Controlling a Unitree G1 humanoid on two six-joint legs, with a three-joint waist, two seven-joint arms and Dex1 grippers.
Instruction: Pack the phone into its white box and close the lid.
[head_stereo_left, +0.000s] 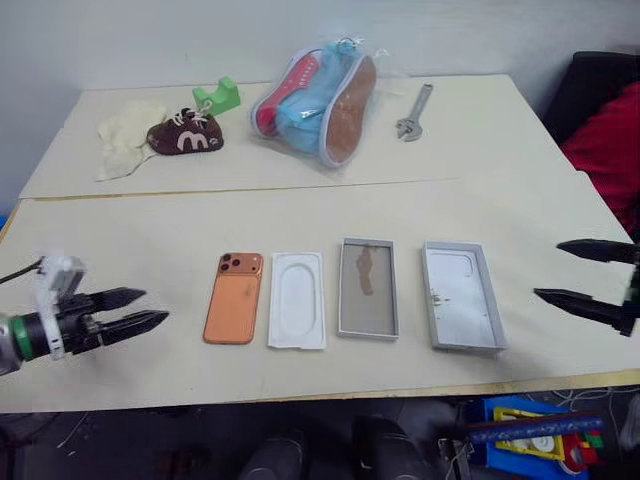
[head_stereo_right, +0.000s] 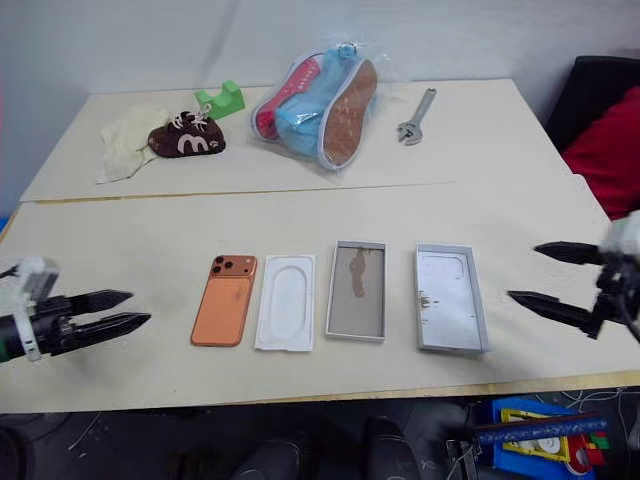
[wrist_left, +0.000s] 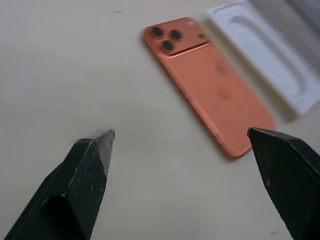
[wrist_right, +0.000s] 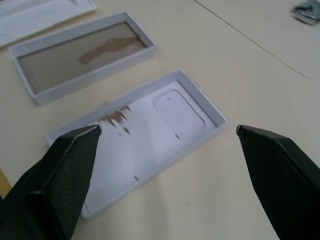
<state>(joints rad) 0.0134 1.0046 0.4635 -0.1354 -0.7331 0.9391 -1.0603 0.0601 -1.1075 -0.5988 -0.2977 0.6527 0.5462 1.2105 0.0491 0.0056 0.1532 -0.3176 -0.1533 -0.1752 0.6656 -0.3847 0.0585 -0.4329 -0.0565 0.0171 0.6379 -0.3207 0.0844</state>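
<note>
1. Phone (head_stereo_left: 234, 297): orange, lying back side up on the desk (head_stereo_left: 130, 245), camera bump at the far end, leftmost in a row of four items.
2. White moulded insert (head_stereo_left: 297, 299): just beside the phone.
3. White box (head_stereo_left: 368, 287): open, nothing inside.
4. Lid (head_stereo_left: 461, 295): inner side up, at the right end.
5. Left gripper (head_stereo_left: 142, 308): fingers spread apart, holding nothing, left of the phone.
6. Right gripper (head_stereo_left: 563, 271): fingers wide apart, holding nothing, right of the lid.

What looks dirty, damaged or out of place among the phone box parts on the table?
Two parts carry brown marks: the white box has a long smear on its grey floor, and the lid, lying inside-up, has small brown flecks. The phone and the moulded insert look clean. All four lie in a tidy row.
</note>
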